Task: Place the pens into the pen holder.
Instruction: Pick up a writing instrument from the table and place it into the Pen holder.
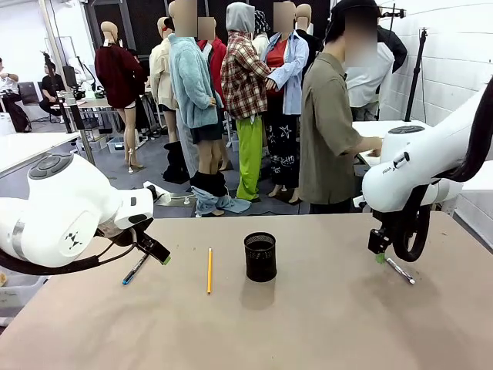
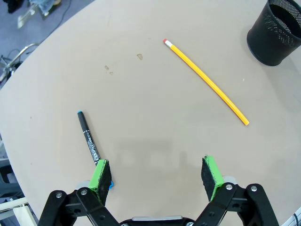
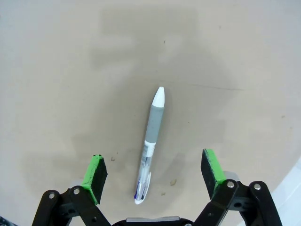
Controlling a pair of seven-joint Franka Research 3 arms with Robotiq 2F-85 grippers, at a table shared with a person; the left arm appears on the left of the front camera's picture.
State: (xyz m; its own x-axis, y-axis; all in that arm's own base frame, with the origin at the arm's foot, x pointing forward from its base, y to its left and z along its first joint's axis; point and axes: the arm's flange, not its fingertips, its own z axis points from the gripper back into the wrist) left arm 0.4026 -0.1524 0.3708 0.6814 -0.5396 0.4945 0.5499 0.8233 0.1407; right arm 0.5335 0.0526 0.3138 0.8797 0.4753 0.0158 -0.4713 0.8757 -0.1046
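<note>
Pens: three in all, lying flat on the table [image 1: 308, 339].
White pen [image 3: 151, 141]: it sits in the gap between the right gripper's [image 3: 155, 172] two fingers and points straight away from the wrist (so the green pads face its long sides).
Right fingers: spread wide, holding nothing.
Blue pen [image 2: 89, 139]: it is off to one side of the left gripper [image 2: 157, 169]. One end slips under one green pad, not into the gap, and the rest slants away.
Left fingers: spread wide too, holding nothing.
Yellow pencil [image 1: 209, 270]: it lies alone between the blue pen and the cup, nearer the left arm, pointing toward the near side.
Pen holder [image 1: 260, 257]: one black mesh cup, upright mid-table between the arms. Nothing sticks out of it.
Best first grab: I think the right gripper, which only needs to drop and squeeze. The left one must slide sideways first.
People [image 1: 331, 131]: several, one standing at the far side.
</note>
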